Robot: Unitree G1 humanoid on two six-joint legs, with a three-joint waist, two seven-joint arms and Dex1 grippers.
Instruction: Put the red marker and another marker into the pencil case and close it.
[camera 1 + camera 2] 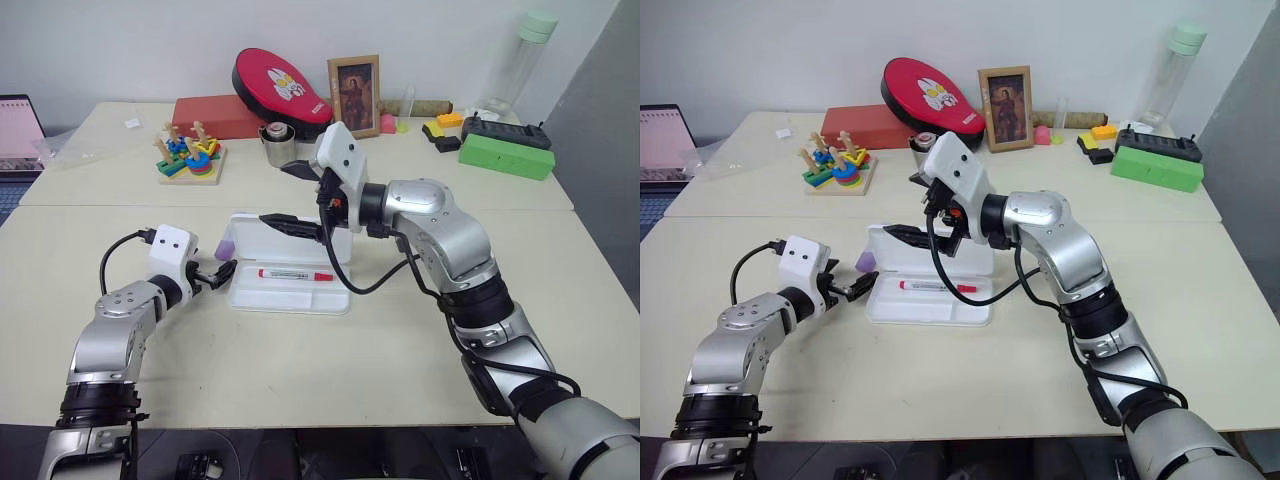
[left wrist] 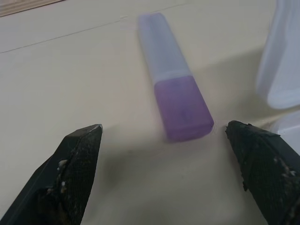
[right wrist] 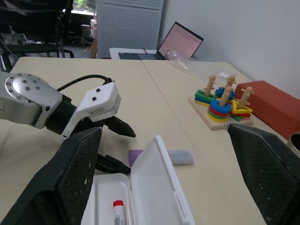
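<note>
Item, nearest: left gripper (image 1: 222, 273), low over the table (image 1: 300, 350), its two black fingers spread wide and empty, pointing at the lavender marker (image 2: 173, 103), which lies flat on the tabletop just beyond the fingertips and beside the left end of the pencil case (image 1: 290, 292). Item: pencil case, white, open, base flat on the table, hinged lid (image 1: 255, 232) standing up behind it. Item: red marker (image 1: 296, 274), lying lengthwise inside the case's base, red cap toward the right. Item: right gripper (image 1: 291, 197), raised above the case, aimed to the robot's left, fingers parted wide, holding nothing. Items, farther back: wooden stacking toy (image 1: 189, 155) with coloured rings, metal cup (image 1: 277, 145), red box (image 1: 218, 115), red oval pouch (image 1: 280, 84), framed picture (image 1: 355, 95), green box (image 1: 506, 155), clear bottle (image 1: 522, 62).
</note>
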